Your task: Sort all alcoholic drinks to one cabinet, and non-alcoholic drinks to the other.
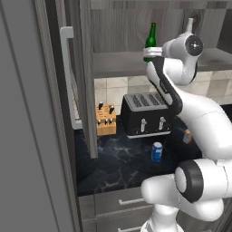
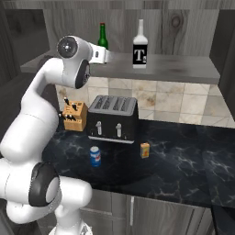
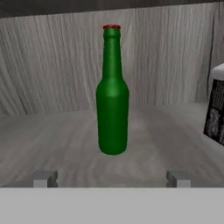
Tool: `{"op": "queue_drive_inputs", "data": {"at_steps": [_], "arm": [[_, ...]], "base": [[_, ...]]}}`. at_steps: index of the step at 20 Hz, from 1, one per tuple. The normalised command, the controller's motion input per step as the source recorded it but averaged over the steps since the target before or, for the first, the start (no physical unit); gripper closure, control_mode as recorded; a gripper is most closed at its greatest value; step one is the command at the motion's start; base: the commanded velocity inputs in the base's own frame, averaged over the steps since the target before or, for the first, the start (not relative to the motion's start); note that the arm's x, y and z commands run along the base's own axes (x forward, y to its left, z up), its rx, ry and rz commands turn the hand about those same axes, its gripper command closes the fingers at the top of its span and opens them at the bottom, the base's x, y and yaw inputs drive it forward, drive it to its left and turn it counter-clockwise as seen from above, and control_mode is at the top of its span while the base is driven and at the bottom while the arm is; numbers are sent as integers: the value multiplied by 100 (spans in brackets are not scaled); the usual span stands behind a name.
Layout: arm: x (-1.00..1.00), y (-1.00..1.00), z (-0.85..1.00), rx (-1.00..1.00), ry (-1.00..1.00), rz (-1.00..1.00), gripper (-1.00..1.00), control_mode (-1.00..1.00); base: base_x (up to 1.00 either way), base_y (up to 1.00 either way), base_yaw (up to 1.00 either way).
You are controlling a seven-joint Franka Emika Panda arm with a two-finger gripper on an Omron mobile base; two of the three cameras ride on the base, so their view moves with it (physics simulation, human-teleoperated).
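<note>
- Grey wood-grain cabinet (image 2: 183,69), door open: its shelf carries both alcoholic drinks, upright and apart.
- Pale bottle (image 2: 140,46) with the "T" label is cut off at the hand view's right edge.
- Green bottle (image 3: 112,94) is probably slick, breakable glass; grip the wide body, not the neck.
- Gripper (image 3: 111,178) is spread wide, holding nothing, just before the green bottle.
- Blue can (image 2: 95,156) and orange carton (image 2: 145,150) wait on the counter; their labels are unreadable.
</note>
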Motion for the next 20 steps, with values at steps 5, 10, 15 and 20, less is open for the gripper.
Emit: {"op": "queue_drive_inputs", "data": {"at_steps": [5, 10, 15, 20], "arm": [[-100, 0, -32, 5, 2, -1, -100, -100], [-100, 0, -58, 6, 22, -4, -100, -100], [-63, 1, -87, 5, 37, -1, -100, -100], [-7, 0, -89, 1, 29, 0, -100, -100]], "base": [[0, 0, 0], [0, 0, 0], [0, 0, 0], [0, 0, 0]]}}
